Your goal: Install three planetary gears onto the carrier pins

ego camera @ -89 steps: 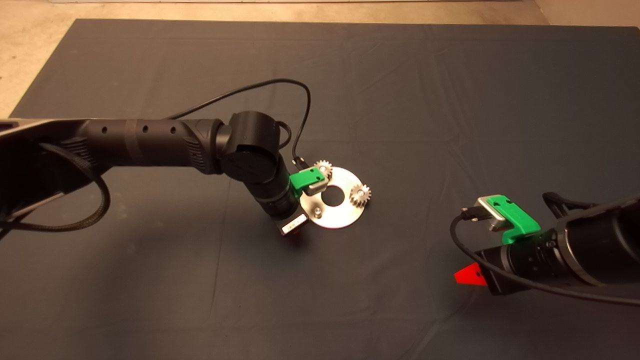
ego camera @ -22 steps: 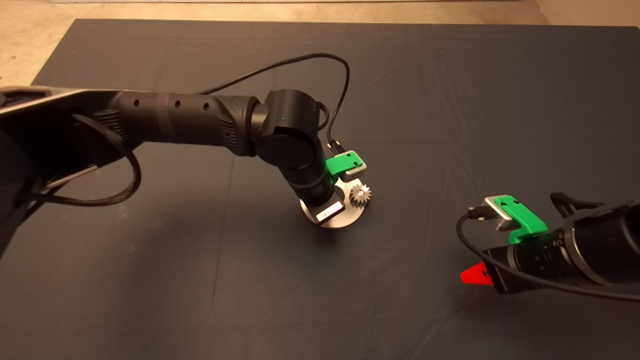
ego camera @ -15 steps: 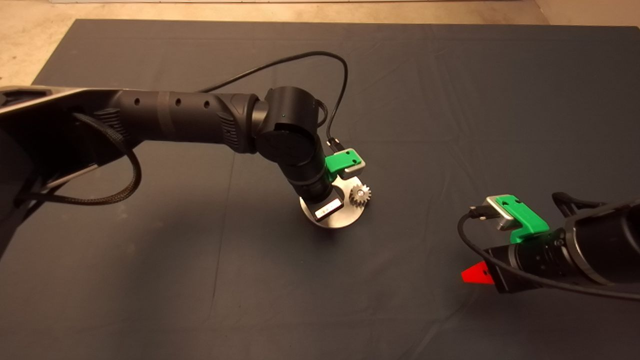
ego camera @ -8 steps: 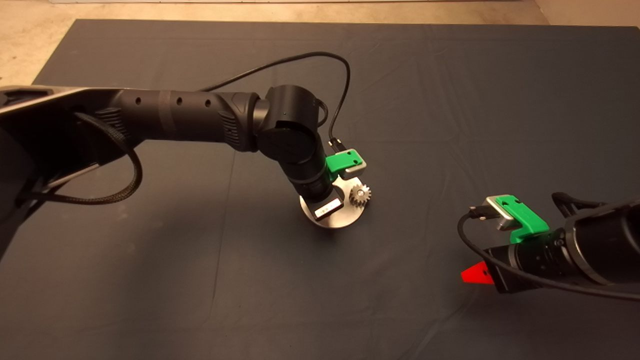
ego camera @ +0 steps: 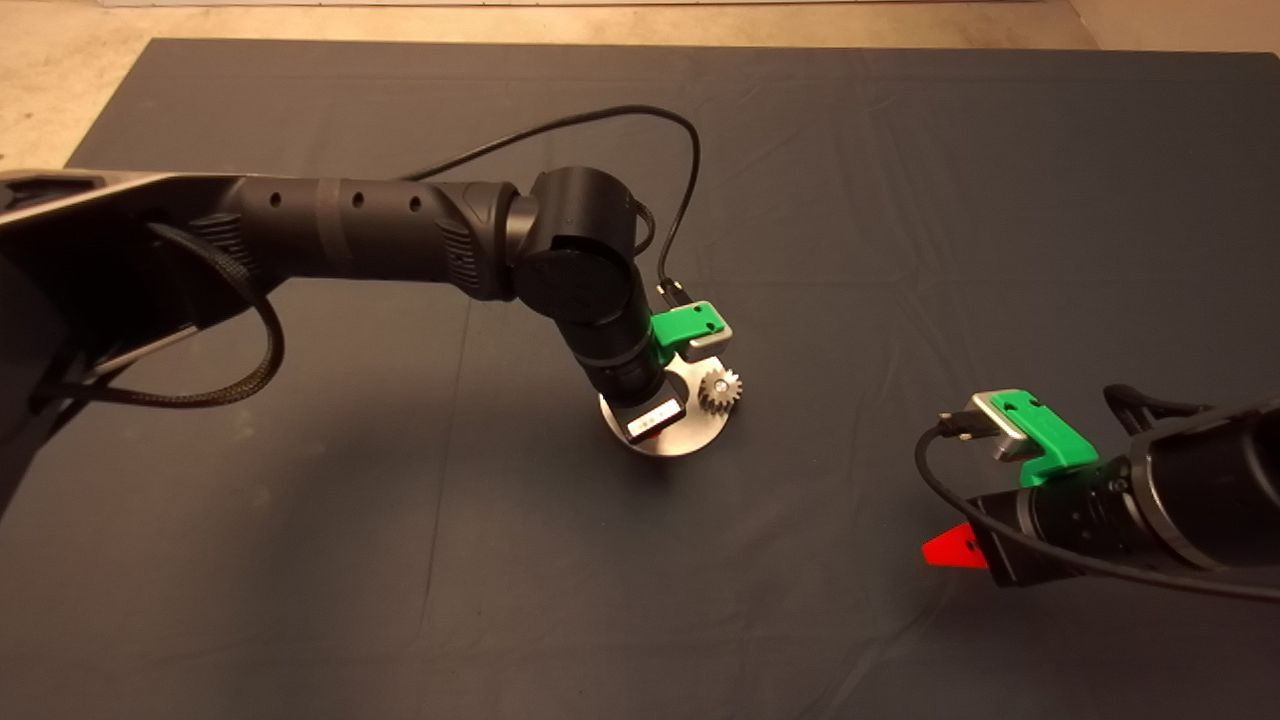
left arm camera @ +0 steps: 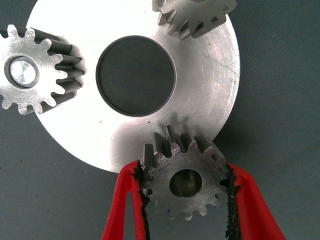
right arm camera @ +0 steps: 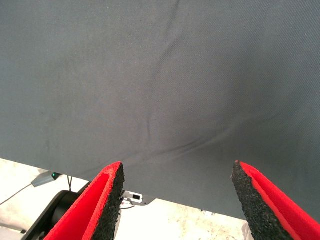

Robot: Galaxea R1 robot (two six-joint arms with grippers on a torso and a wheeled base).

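1. The left gripper (left arm camera: 186, 200) hangs over the near edge of a shiny silver disc (left arm camera: 210, 95) on the dark mat (ego camera: 900, 200) that covers the desk.
2. Its red fingers (left arm camera: 122, 205) pinch a small silver-grey gear (left arm camera: 182, 182) by its toothed rim, one black pad on each side.
3. The held gear's open centre hole faces the camera and its teeth overlap the disc's rim.
4. Beyond the fingers, a second gear (left arm camera: 30, 75) sits on a carrier pin (left arm camera: 22, 71), whose bright top fills its hole.
5. A third gear (left arm camera: 195, 15) sits at the disc's far edge, partly out of view.
6. The right gripper (right arm camera: 177, 200) waits well apart above bare mat, fingers spread wide.
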